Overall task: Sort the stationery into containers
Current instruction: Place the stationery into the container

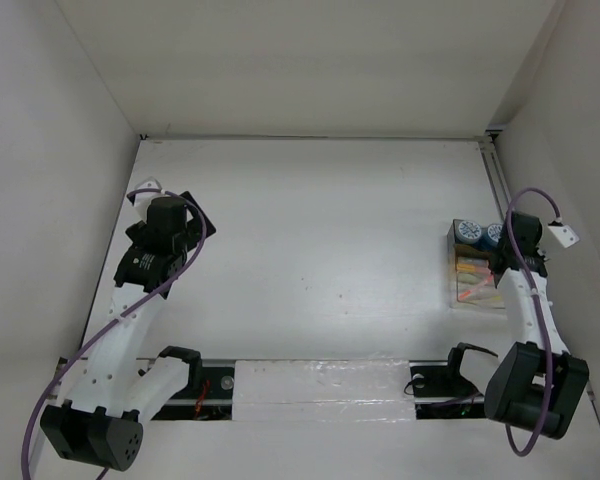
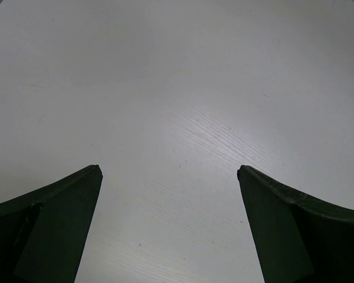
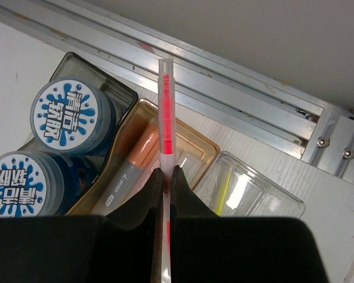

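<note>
My right gripper [image 3: 166, 171] is shut on a thin red-pink pen [image 3: 165, 112] and holds it over the clear tray [image 3: 203, 141] with a tan bottom. Two blue-and-white rolls [image 3: 74, 115] sit in the tray's dark left compartment. An orange marker [image 3: 135, 156] lies in the tan middle compartment, and something yellow [image 3: 223, 191] shows in the clear right one. In the top view the tray [image 1: 458, 296] stands at the right edge, with the rolls [image 1: 470, 231] at its far end and my right gripper [image 1: 517, 252] beside it. My left gripper [image 2: 168, 171] is open and empty over bare table.
A metal rail [image 3: 236, 71] runs along the wall just beyond the tray; it also shows in the top view [image 1: 497, 185]. White walls close in the table on the left, back and right. My left arm [image 1: 158, 240] is at the far left.
</note>
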{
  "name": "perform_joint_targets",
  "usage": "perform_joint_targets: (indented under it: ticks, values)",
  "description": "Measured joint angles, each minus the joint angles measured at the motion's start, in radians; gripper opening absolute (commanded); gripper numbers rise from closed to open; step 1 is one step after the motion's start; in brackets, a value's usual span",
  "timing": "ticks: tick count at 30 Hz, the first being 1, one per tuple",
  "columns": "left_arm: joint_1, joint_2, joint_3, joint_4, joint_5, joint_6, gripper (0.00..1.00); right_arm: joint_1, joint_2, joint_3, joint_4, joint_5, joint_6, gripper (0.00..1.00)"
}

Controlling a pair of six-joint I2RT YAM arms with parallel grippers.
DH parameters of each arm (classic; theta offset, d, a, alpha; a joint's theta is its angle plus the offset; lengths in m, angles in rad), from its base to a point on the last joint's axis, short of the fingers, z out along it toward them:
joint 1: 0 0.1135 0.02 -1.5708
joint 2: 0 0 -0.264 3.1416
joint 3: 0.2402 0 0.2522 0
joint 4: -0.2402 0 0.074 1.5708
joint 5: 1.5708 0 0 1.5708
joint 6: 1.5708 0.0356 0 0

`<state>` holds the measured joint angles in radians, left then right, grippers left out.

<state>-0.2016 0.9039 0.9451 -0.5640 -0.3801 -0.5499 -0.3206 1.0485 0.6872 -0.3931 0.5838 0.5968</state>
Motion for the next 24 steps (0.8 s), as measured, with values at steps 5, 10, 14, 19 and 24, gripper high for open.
perform_joint_targets:
  ticks: [5, 10, 14, 19, 24]
  values:
    - [0.000, 0.000, 0.000, 0.005, 0.011, 0.002, 1.00, 0.000, 0.019, 0.000, 0.018, 0.000, 0.011, 0.00]
    - [0.000, 0.000, 0.000, 0.013, 0.018, 0.008, 1.00, 0.003, 0.026, 0.000, 0.059, 0.002, 0.014, 0.00]
    - [0.000, -0.004, 0.000, 0.015, 0.026, 0.011, 1.00, 0.021, 0.056, 0.000, 0.079, 0.019, 0.024, 0.00]
    - [0.000, -0.004, 0.000, 0.017, 0.033, 0.011, 1.00, 0.041, 0.138, 0.003, 0.091, 0.040, 0.033, 0.00]
    - [0.000, -0.004, 0.000, 0.023, 0.035, 0.011, 1.00, 0.042, 0.171, 0.006, 0.102, 0.058, 0.038, 0.00]
